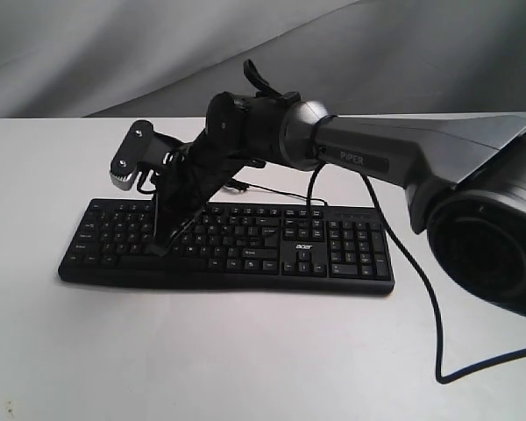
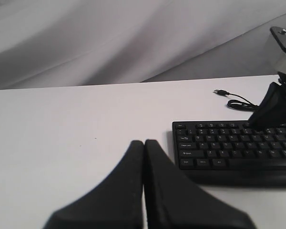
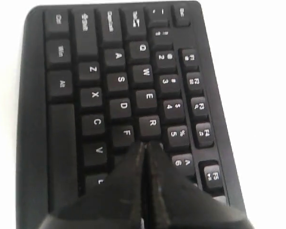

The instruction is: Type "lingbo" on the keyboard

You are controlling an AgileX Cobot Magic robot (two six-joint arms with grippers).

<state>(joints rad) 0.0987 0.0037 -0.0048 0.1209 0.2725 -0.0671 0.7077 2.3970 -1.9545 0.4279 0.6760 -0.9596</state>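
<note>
The black keyboard (image 1: pixel 316 254) with a white acer logo lies across the middle of the white table. My right gripper (image 1: pixel 160 248) reaches over from the right and points down onto the keyboard's left letter area, shut with nothing in it. In the right wrist view its tips (image 3: pixel 145 144) sit low over the keyboard (image 3: pixel 119 81) just past the R and F keys, hiding the keys beneath. My left gripper (image 2: pixel 144 142) is shut and empty above bare table, off the keyboard's (image 2: pixel 229 148) left end. It is out of the exterior view.
The thin black cable (image 1: pixel 425 298) runs from the keyboard's back and lies on the table behind it. Its loose USB plug (image 2: pixel 221 91) lies behind the keyboard. The right arm's big grey body (image 1: pixel 473 202) fills the right side. A grey cloth backdrop (image 1: pixel 114 53) stands behind the table.
</note>
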